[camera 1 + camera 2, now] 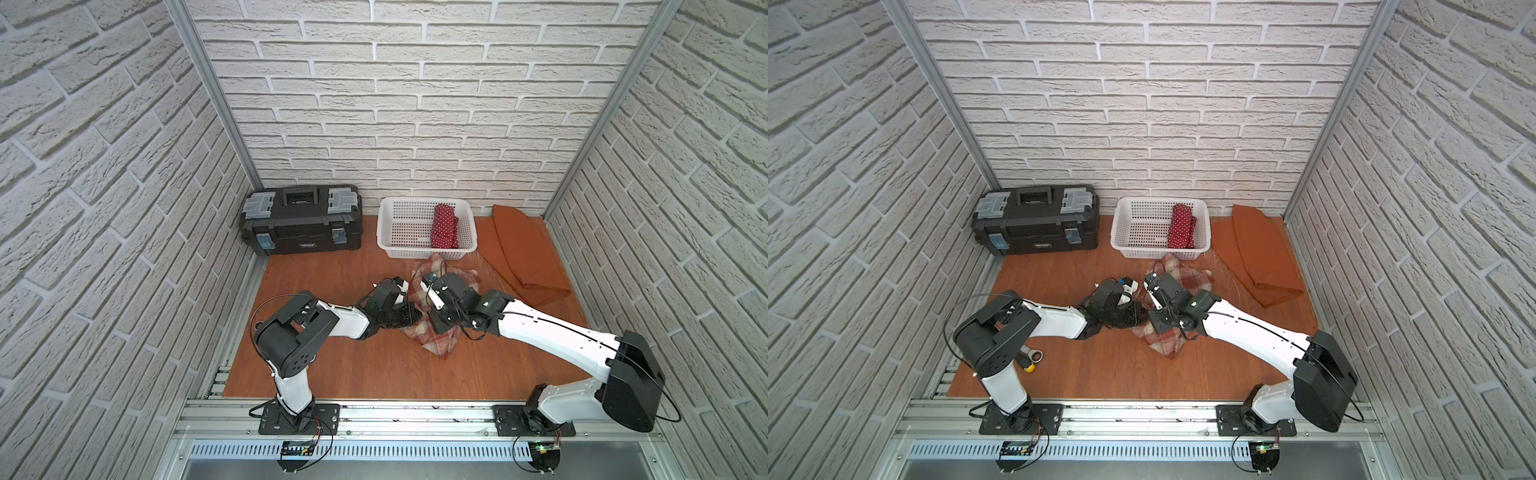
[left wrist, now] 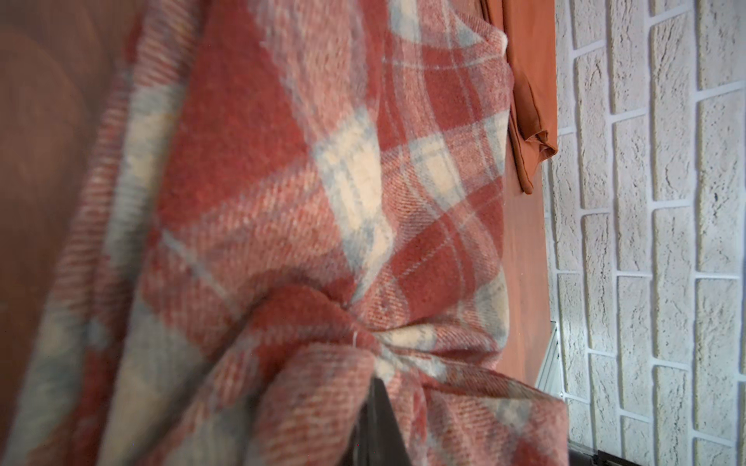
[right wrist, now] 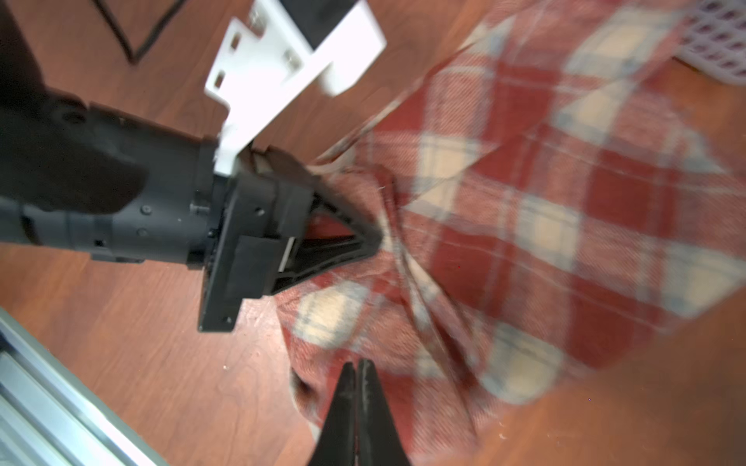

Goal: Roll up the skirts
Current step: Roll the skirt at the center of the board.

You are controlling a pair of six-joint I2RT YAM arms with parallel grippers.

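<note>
The red-and-cream plaid skirt (image 1: pixel 432 345) (image 1: pixel 1165 345) (image 2: pixel 282 161) (image 3: pixel 545 201) lies rumpled in mid-table under both grippers. My left gripper (image 1: pixel 411 316) (image 1: pixel 1140 316) (image 2: pixel 375 387) (image 3: pixel 373 238) is shut on a bunched fold at its left edge. My right gripper (image 1: pixel 439 326) (image 1: pixel 1160 326) (image 3: pixel 357 365) is shut, its fingers pressed together over the skirt's near corner with no cloth seen between them. The polka-dot skirt (image 1: pixel 444 226) (image 1: pixel 1181 226) lies rolled in the white basket (image 1: pixel 399 245) (image 1: pixel 1129 245). The rust-orange skirt (image 1: pixel 523 253) (image 1: pixel 1262 253) (image 2: pixel 533 80) lies folded at the back right.
A black toolbox (image 1: pixel 301 220) (image 1: pixel 1036 220) stands at the back left beside the basket. A wrench (image 1: pixel 1034 356) lies near the left arm's base. Brick walls close three sides, and a metal rail (image 1: pixel 415 411) runs along the front edge.
</note>
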